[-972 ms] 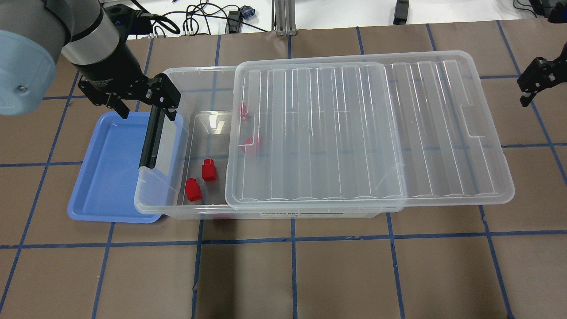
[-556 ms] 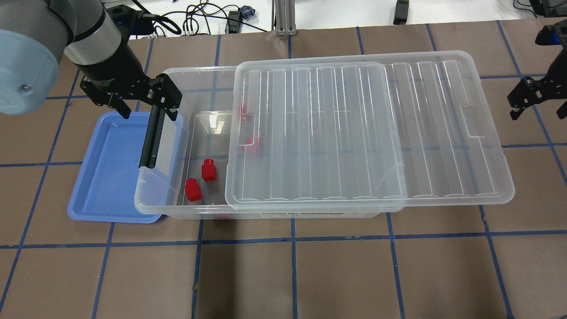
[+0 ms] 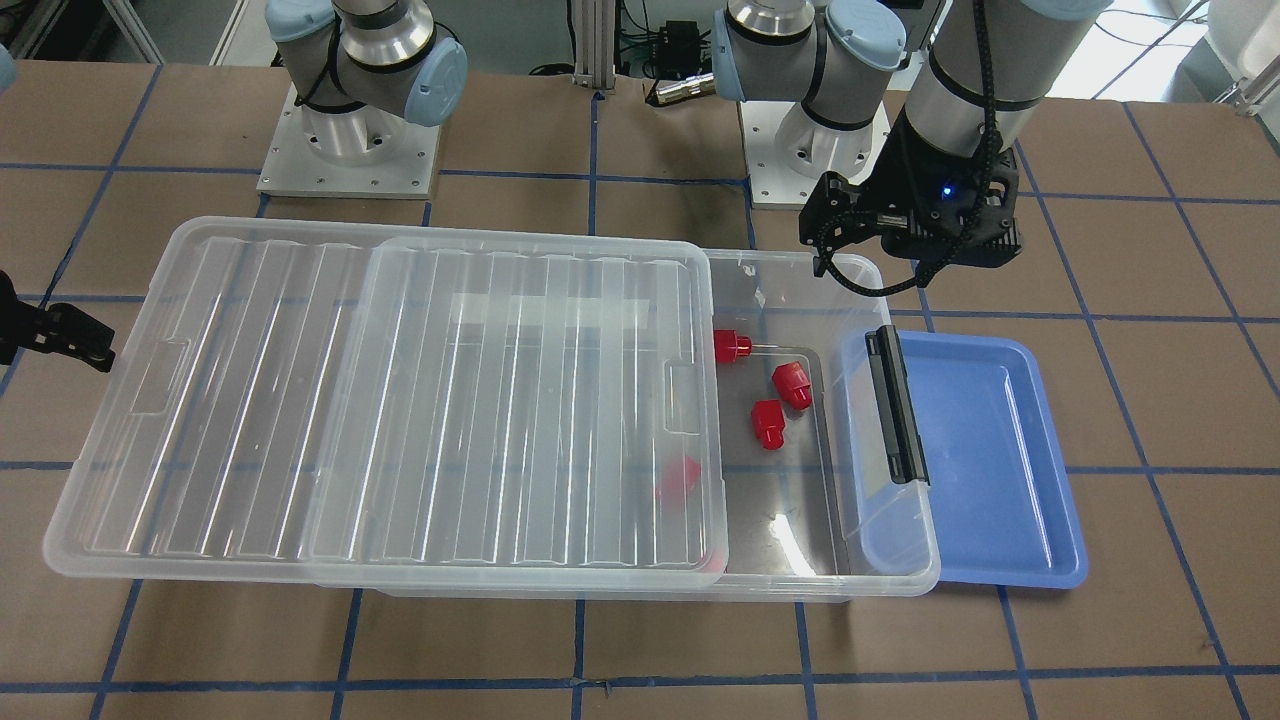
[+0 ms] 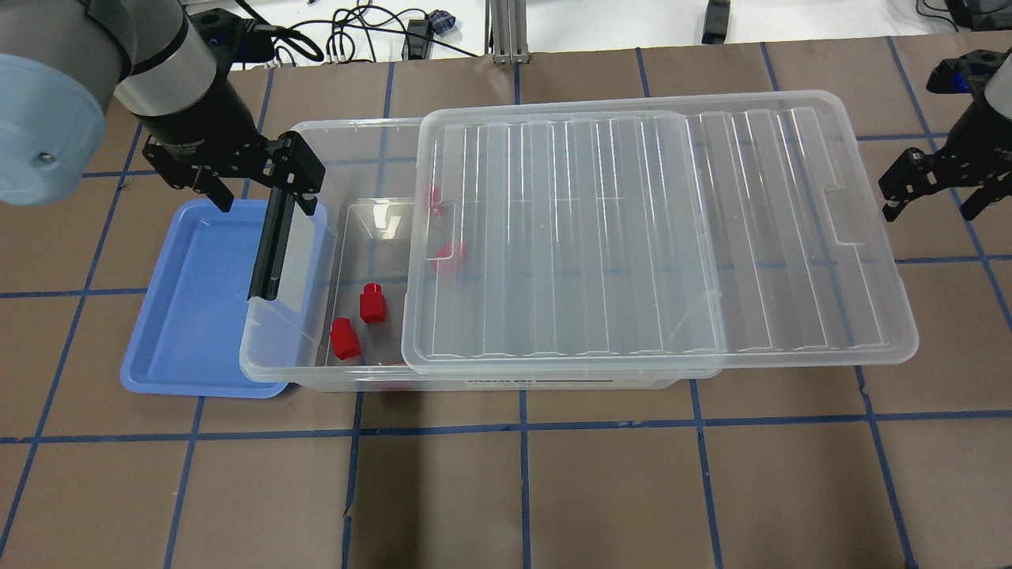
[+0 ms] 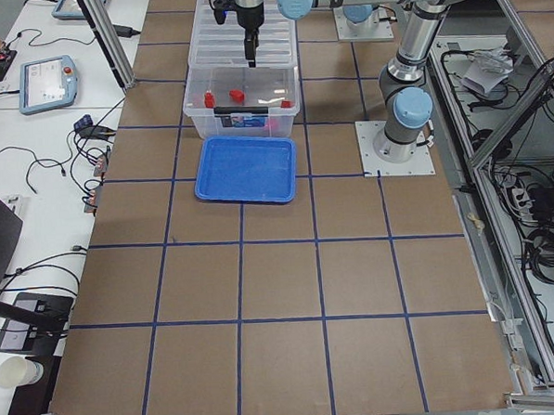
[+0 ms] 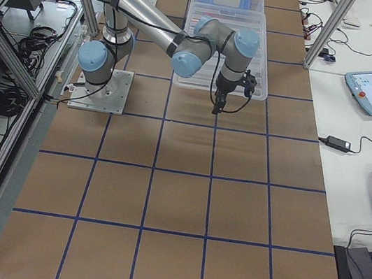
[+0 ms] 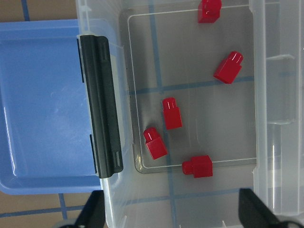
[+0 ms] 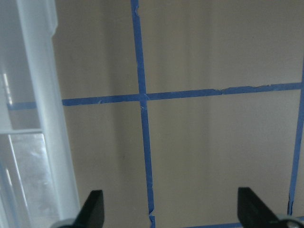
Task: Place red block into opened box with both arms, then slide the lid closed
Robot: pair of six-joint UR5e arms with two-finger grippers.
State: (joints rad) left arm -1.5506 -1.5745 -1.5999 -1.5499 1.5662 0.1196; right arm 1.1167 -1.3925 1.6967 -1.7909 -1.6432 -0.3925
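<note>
Several red blocks lie on the floor of the clear box, at its uncovered left end; two show plainly and others blur under the lid. The ridged lid rests on the box, shifted right and overhanging its right end. My left gripper hovers open and empty over the box's left rim, by the black clip. Just off the lid's right edge, my right gripper is open and empty, and its wrist view shows the lid's edge beside bare table.
An empty shallow blue tray sits against the box's left end, partly beneath its rim. Brown table paper with blue tape lines surrounds the box. Cables and a metal post run along the far edge.
The right gripper has come in from the far right, moving left toward the lid's right edge. The left gripper, blocks, box and lid have barely moved.
</note>
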